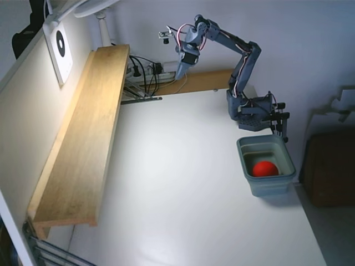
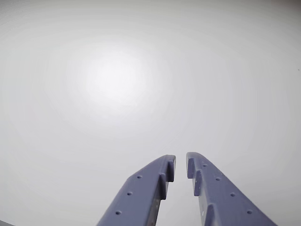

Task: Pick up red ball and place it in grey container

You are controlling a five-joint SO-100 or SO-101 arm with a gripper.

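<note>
Red, smooth and unmarked: the red ball (image 1: pixel 265 168) lies inside the grey container (image 1: pixel 250 176), on its floor, toward the tub's 6 o'clock side in the fixed view.

Grey-blue plastic tub with flared rim, standing on the white table (image 1: pixel 183 188) at about 3 o'clock of the tabletop, just below the arm's base (image 1: pixel 252 113).

Blue-grey arm, reaching from the base up toward 11 o'clock; the gripper (image 1: pixel 181 70) hangs in the air, tips downward, well apart from the tub.

In the wrist view the gripper (image 2: pixel 180 167) shows its two fingers (image 2: pixel 150 188) nearly closed, a narrow gap between the tips, nothing between them, over plain white surface.

Pale wooden shelf (image 1: pixel 83 138) along the table's 9 o'clock edge.

White board (image 1: pixel 60 47) at 11 o'clock bearing a black ring mark; no legible writing anywhere.

Black cables (image 1: pixel 145 72) at 12 o'clock.
</note>
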